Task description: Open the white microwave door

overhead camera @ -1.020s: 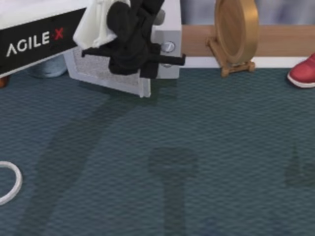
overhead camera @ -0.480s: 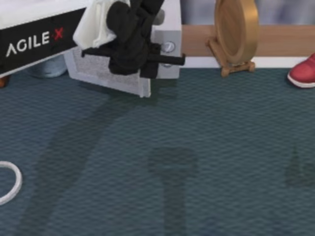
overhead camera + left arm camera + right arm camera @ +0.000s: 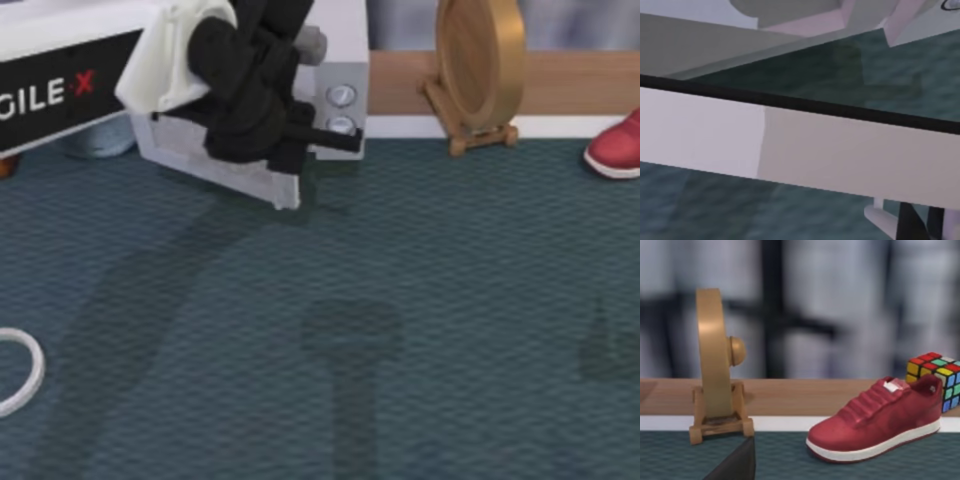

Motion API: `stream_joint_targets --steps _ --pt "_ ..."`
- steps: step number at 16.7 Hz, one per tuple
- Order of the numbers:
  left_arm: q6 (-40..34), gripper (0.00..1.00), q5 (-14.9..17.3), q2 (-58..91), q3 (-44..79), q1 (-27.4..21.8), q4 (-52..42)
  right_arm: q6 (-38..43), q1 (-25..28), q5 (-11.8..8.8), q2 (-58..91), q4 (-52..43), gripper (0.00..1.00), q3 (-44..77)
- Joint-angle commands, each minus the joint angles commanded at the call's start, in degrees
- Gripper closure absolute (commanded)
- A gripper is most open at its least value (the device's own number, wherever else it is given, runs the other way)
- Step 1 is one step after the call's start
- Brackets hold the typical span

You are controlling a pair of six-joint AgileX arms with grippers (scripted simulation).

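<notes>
The white microwave stands at the table's back left, two silver knobs on its narrow panel. Its white microwave door hangs partly open, the free edge swung out toward the front. My left gripper sits over that free edge. In the left wrist view the door's edge fills the middle as a broad white band. Part of my left gripper shows below it, at the bottom right. Only one dark finger of the right gripper shows; that arm is parked off the top view.
A round wooden disc on a stand sits right of the microwave in front of a wooden ledge. A red shoe lies at the back right, with a colour cube beside it. A white ring lies at the left edge.
The left arm has drawn back to the left, and the door has swung further out from the microwave. Both knobs now show. Nothing else has moved.
</notes>
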Motion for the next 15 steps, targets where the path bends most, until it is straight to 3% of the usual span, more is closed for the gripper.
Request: stream_joint_targets --steps 15 --pt "0.8 1.00 0.5 -0.6 -0.8 0.2 0.4 0.0 0.0 0.0 0.0 0.0 0.00 0.0"
